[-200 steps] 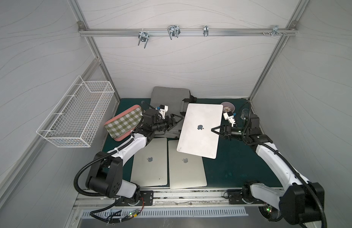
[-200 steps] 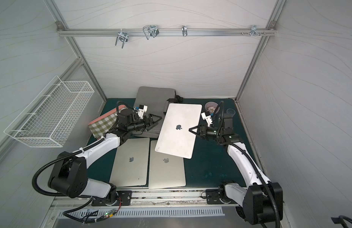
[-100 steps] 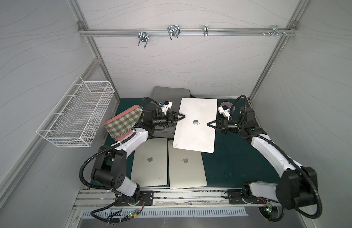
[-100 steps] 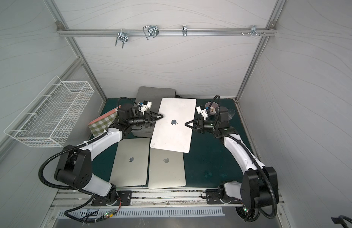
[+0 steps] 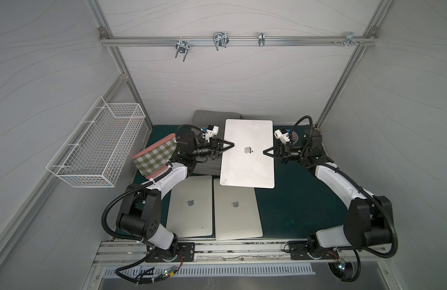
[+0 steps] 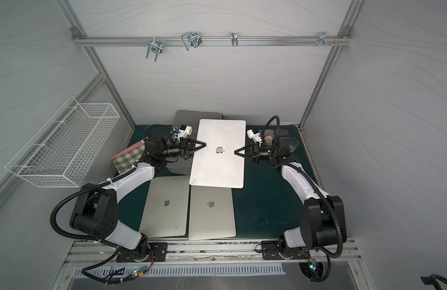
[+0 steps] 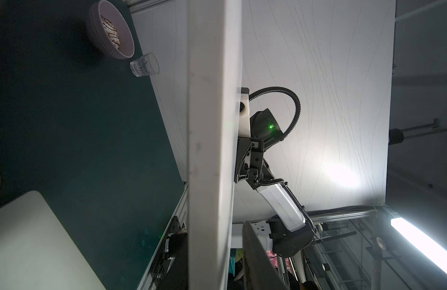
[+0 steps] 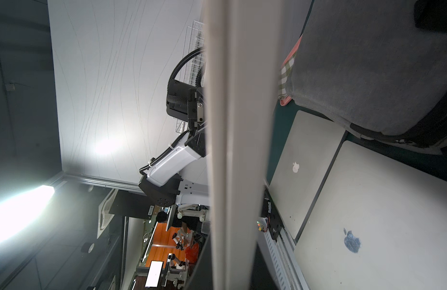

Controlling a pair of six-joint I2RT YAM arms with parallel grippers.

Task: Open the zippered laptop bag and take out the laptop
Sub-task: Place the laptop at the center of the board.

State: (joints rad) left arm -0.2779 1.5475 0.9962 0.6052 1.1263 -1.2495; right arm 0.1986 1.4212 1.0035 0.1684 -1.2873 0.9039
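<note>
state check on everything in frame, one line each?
held laptop: lid shut, lifted clear of the mat.
left claw: closing on one side edge.
right claw: shut on the opposite edge.
grey bag: flat, laptop out, zip hidden.
spare laptops: lids shut, flat on the mat.
glass: upright, looks empty.
bowl: upright.

Green mat [image 5: 292,200]: covers the table.

Two closed silver laptops lie flat and side by side at its near edge, logos up, with a narrow gap between them: one toward the left [image 5: 191,206], one at the middle [image 5: 236,208].

Checkered pouch [image 5: 156,157], green and white with pink edging: at the left edge, toward the far corner, lying tilted.

Pale bowl [image 6: 269,136]: far right corner, holding something white with brown streaks. Clear glass [image 6: 293,145]: upright, just beside the bowl.

White wire basket [image 5: 97,148]: fixed to the left wall.

Metal hooks [image 5: 220,41]: hanging from the overhead rail [image 5: 292,40].
</note>
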